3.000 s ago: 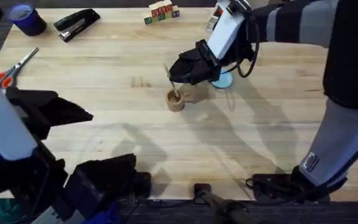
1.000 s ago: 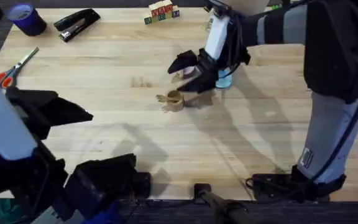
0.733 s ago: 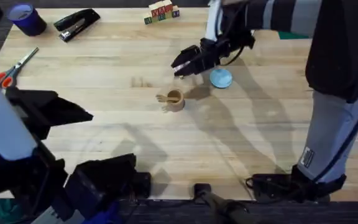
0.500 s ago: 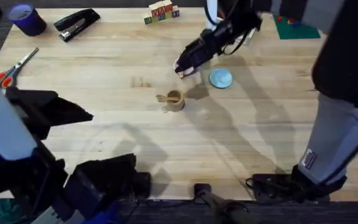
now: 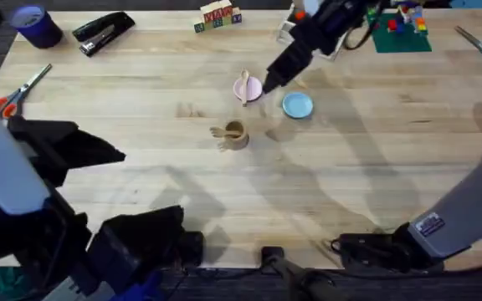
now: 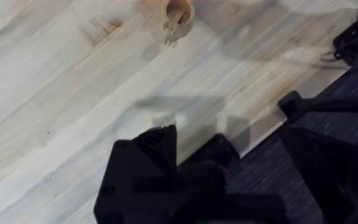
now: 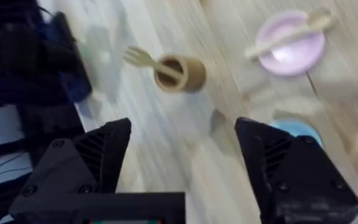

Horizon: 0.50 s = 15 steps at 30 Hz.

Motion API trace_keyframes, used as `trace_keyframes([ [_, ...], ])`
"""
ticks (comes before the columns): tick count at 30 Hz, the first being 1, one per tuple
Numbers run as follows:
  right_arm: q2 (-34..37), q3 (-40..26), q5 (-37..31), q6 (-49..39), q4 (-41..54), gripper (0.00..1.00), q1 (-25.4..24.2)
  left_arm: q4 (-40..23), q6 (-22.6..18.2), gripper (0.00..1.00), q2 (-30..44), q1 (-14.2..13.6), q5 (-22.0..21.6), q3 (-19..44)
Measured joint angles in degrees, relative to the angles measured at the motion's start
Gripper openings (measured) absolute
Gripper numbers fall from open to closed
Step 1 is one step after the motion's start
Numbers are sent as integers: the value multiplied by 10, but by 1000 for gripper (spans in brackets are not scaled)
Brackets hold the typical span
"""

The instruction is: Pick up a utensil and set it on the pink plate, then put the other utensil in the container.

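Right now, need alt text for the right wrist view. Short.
The right hand hangs open above a wooden table; a wooden fork leans out of a small brown cup, and a wooden spoon lies across the pink plate. A light blue plate sits nearest the fingers.

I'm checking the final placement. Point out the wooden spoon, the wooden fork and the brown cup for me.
Pale wooden spoon (image 7: pixel 289 35): right wrist view, mid-handle, across the pink plate.
Pale wooden fork (image 7: pixel 138 57): right wrist view, pronged end sticking out.
Brown wooden cylindrical cup (image 5: pixel 236 134): overhead view, its side wall.
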<state>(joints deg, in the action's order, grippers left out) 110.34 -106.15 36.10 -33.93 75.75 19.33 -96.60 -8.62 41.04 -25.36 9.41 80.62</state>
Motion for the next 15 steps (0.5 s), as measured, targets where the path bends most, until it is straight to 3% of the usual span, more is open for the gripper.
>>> trace_keyframes([
  [9,-119,0,-140,55,76,998,0,39,9,993,4,0,0,0],
  [15,-178,-2,-245,95,147,998,0,43,16,993,77,0,0,0],
])
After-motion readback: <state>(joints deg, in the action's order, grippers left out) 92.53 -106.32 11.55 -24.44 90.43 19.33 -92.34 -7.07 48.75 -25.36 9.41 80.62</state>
